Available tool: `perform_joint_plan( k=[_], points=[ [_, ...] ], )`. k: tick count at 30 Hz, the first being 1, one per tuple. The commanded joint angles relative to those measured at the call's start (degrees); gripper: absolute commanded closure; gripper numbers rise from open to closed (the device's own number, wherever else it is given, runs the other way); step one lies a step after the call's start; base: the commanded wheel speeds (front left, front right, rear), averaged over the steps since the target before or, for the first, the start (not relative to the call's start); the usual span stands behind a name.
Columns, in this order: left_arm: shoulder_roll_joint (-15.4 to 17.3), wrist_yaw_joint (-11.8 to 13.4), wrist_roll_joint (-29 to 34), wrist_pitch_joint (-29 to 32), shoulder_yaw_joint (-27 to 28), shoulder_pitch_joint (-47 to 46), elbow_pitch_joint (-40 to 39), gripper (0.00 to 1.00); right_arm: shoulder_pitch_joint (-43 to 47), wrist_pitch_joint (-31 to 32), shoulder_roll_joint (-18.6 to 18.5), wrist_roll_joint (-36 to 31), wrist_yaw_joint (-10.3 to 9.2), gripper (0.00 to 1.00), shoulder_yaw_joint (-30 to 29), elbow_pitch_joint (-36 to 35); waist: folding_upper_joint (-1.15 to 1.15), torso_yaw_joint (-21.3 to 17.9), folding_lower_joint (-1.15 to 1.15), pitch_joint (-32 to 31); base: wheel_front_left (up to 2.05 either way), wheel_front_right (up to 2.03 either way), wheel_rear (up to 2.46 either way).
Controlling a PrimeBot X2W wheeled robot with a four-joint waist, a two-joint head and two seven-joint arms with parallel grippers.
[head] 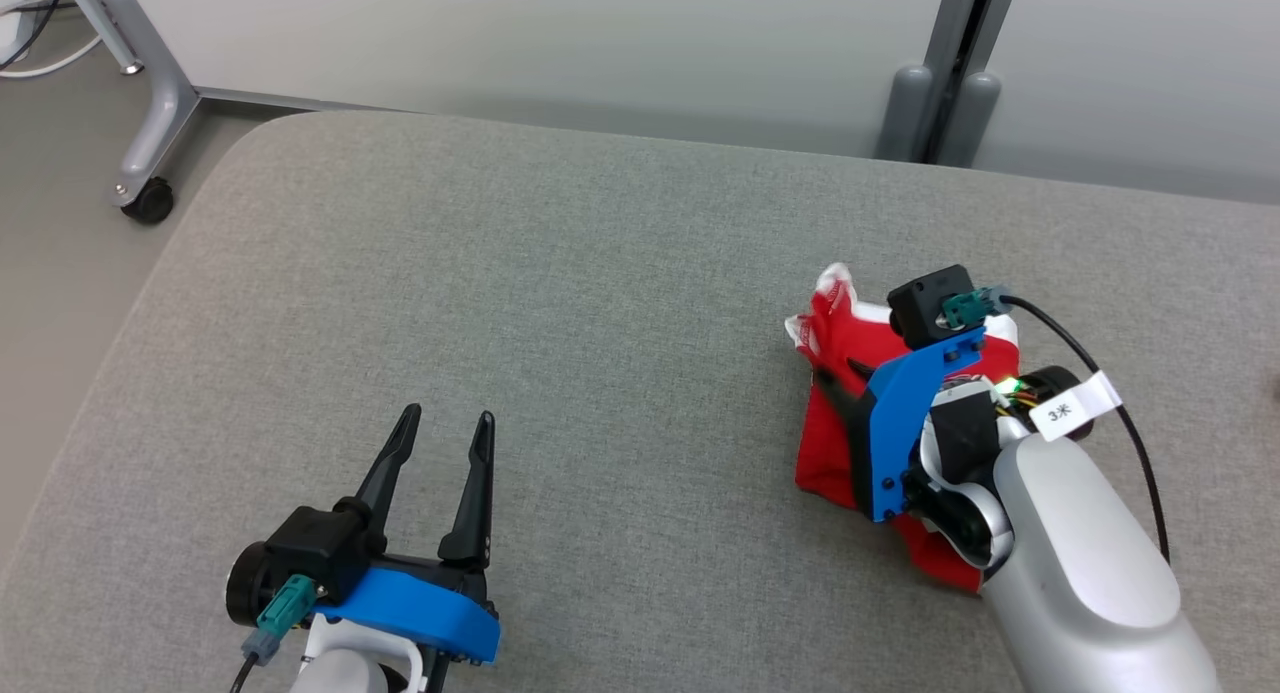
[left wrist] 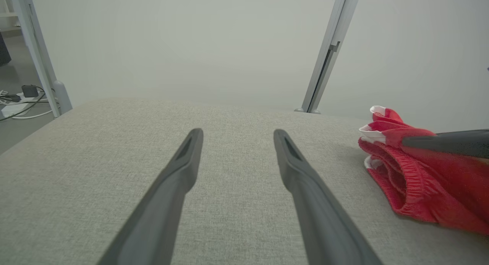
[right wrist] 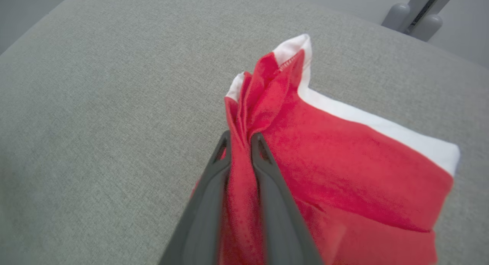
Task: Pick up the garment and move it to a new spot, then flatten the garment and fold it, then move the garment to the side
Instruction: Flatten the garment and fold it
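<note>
- Right end effector (right wrist: 240, 138) pinched on the seemingly folded red garment (head: 828, 451), right side of the grey surface (head: 560, 273).
- Left end effector (head: 449, 413) spread wide, empty, near left.
- Probably only the sideways move left.

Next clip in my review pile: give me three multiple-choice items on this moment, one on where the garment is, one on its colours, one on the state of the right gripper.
1. Where on the grey table does the garment lie in the head view?
A. on the right side
B. on the left side, at the near edge
C. hanging over the far edge

2. What colours is the garment?
A. blue and yellow
B. all black
C. red with white trim

3. How is the right gripper?
A. open over bare table
B. shut on a fold of the garment
C. open, with cloth draped over it

Answers:
1 A: the cloth lies at the right, apart from the open left gripper.
2 C: the body is red and the edges are white.
3 B: the right wrist view shows it pinching red cloth.
</note>
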Motion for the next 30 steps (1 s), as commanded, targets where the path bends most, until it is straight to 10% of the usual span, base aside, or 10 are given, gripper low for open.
perform_joint_plan(
  k=[1, 21, 23, 30],
  points=[
    [-0.1, -0.4, -0.2, -0.2, 0.3, -0.7, 0.0, 0.0, -0.7, -0.4, 0.2, 0.7, 0.01, 0.0, 0.2, 0.5, 0.0, 0.2, 0.0, 0.1, 0.0, 0.0, 0.0],
    [-0.3, -0.4, 1.0, -0.2, 2.8, 0.4, -0.6, 0.0, 9.7, -11.1, -9.1, 2.6, 0.01, 0.0, -10.7, -7.0, 0.0, -3.7, 0.0, -1.5, 0.0, 0.0, 0.0],
    [-0.2, -0.4, 0.9, -0.2, 2.5, 0.1, -0.6, 0.0, 10.7, -11.7, -8.4, 1.7, 0.02, 0.96, -9.7, -6.1, 0.0, -3.7, 0.0, -0.9, 0.0, 0.0, 0.0],
    [0.3, -0.4, 0.7, -0.2, 2.7, -0.1, -0.4, 0.0, 11.4, -11.1, -4.7, 3.4, 0.02, 1.0, 0.2, -3.2, 0.0, -3.6, 0.0, -0.5, 0.0, 0.0, 0.0]
  ],
)
